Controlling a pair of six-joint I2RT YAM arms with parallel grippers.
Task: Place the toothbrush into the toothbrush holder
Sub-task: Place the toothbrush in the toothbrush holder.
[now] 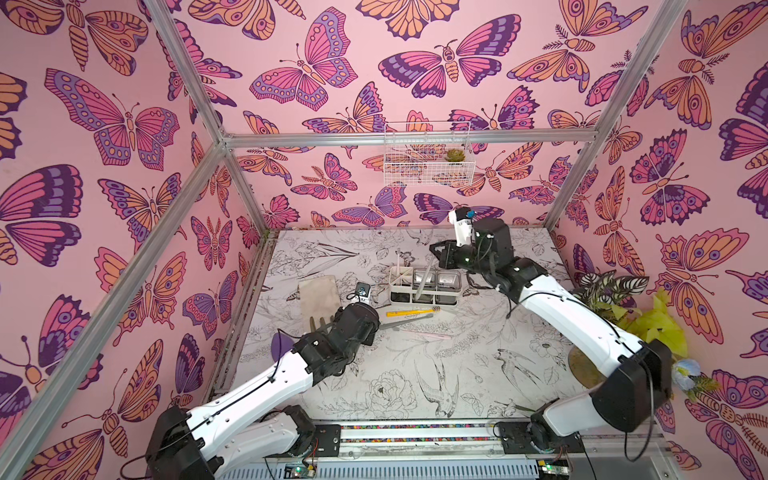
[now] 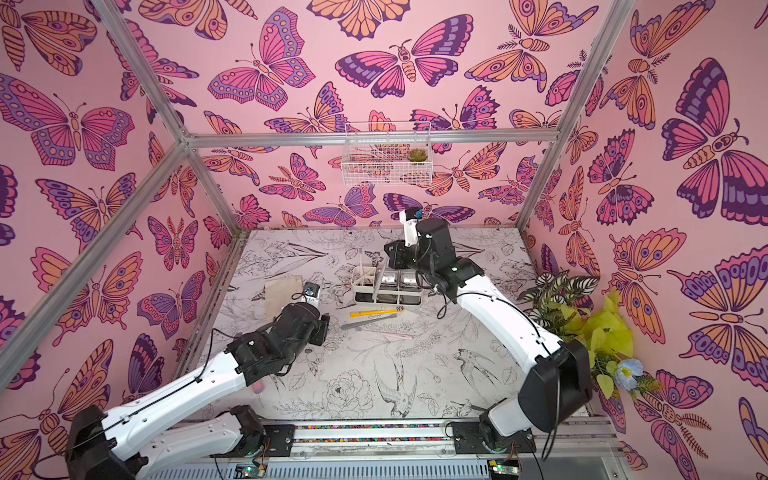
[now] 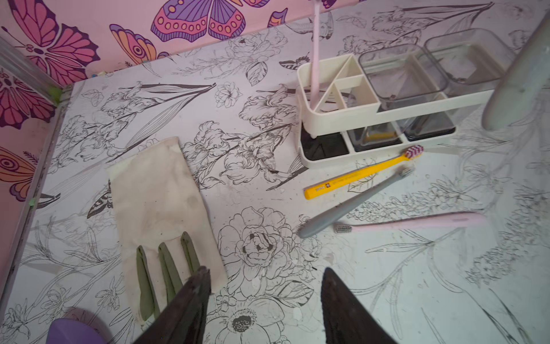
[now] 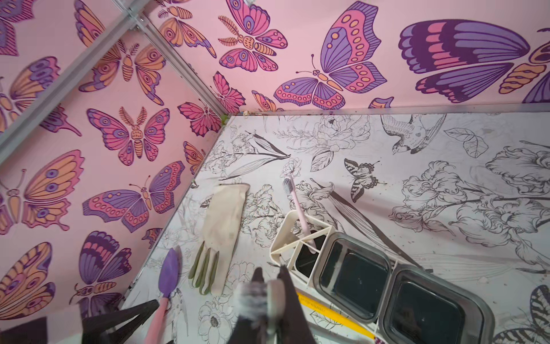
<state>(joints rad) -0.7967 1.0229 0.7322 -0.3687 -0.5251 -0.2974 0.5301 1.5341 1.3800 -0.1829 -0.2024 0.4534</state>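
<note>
The widest open stretch is the near half of the desk (image 1: 415, 374), bare in the middle. Closer to the toothbrush holder (image 1: 394, 286) it gets tight: a yellow toothbrush (image 1: 411, 311), a grey toothbrush (image 1: 409, 320) and a pink toothbrush (image 1: 424, 334) lie close together just in front of it. From above, the right end effector (image 4: 270, 269) hangs over the holder, clamped on a pale green toothbrush (image 1: 424, 280) that slants across its middle, and an upright pink brush (image 3: 315, 59) stands in the slot section. A bare strip runs between the holder and the glove (image 1: 320, 299).
</note>
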